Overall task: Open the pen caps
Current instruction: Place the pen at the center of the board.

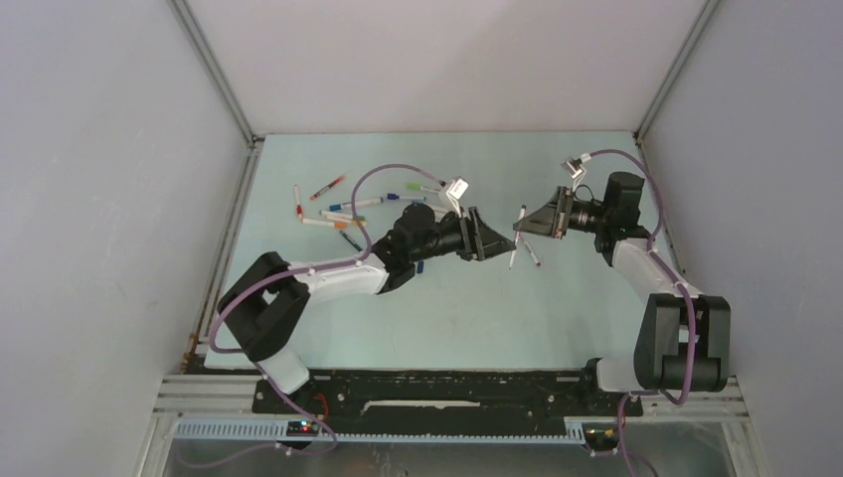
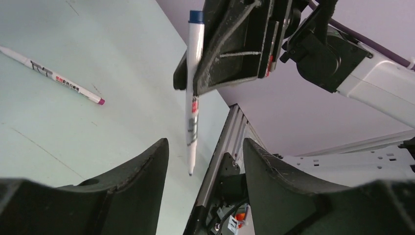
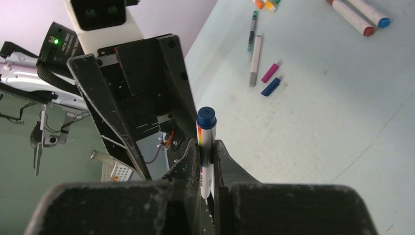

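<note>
On the left part of the bench, the top view shows a loose group of pens lying flat in many directions, behind the left arm. Near the middle, the left fingers and the right fingers face each other, tip toward tip and very close. Between them a white pen is held about level, pointing front to back. A second pen lies on the bench just beside it.

The left wrist view makes clear what the top view cannot. The left fingers are spread apart and hold nothing. The white pen hangs just beyond them, with a blue end and a thin bare tip. The second pen shows there a magenta tip.

The right wrist view shows the grip: the right fingers are pressed together on the barrel of the white pen, just beside its blue end. It shows also two loose pen caps, a pink cap and a blue cap, lying side by side on the bench near a pen with a grey end.

The bench surface is plain pale green. Light grey walls with metal frame bars close it on three sides.
</note>
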{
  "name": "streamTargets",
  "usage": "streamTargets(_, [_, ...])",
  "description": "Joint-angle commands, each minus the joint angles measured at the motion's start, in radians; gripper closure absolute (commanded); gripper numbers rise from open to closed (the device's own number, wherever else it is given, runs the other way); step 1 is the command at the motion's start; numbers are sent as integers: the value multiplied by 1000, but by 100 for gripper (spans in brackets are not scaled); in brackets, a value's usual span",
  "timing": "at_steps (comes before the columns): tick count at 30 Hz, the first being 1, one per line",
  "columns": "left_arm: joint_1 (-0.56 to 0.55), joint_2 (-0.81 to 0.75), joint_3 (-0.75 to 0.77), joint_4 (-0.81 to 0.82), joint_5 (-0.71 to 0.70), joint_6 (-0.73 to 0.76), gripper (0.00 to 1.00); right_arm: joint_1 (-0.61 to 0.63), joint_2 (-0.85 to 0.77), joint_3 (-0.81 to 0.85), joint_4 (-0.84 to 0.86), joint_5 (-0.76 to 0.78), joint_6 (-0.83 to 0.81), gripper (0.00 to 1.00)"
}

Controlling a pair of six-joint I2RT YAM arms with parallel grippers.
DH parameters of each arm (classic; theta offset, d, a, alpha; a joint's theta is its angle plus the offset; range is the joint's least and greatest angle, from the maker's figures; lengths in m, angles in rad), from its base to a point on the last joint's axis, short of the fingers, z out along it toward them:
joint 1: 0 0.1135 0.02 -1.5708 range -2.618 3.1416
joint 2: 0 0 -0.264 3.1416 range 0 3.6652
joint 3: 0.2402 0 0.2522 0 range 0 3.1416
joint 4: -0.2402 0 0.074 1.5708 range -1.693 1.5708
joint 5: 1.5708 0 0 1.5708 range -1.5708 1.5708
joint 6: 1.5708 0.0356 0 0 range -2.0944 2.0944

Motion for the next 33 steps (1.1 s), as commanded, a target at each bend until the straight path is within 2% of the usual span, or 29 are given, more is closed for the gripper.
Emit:
streamTargets(1, [-10, 47, 86, 59, 33, -47, 41, 28, 4, 5, 50, -30, 23, 100])
streamTargets(13, [-27, 110, 104, 47, 57, -76, 68, 52, 12, 5, 54, -31, 24, 100])
streamTargets(15, [-26, 113, 97, 60, 69, -86, 76, 54, 13, 5, 53, -32, 21, 100])
streamTargets(18, [-26, 116, 85, 82, 77, -101, 97, 57, 13, 5, 47, -32, 7, 100])
streamTargets(19, [-25, 115, 81, 85, 77, -104, 100, 57, 12, 5, 44, -33, 0, 100])
streamTargets(20, [-24, 111, 71, 89, 76, -109, 100, 56, 11, 5, 41, -37, -13, 97])
streamTargets(21, [-22, 107, 61, 94, 75, -115, 100, 54, 8, 6, 41, -48, -23, 89])
streamTargets(24, [-11, 81, 15, 121, 79, -142, 100, 34, -8, 7, 45, -94, -58, 56])
streamTargets(27, [11, 50, -44, 146, 102, -180, 100, -10, -43, 8, 6, -139, -146, 36])
streamTargets(29, [26, 34, -82, 159, 129, -211, 100, -36, -69, 33, -120, -140, -293, 29])
streamTargets(33, [61, 2, -144, 155, 207, -258, 100, -42, -115, 155, -626, -14, -807, 20])
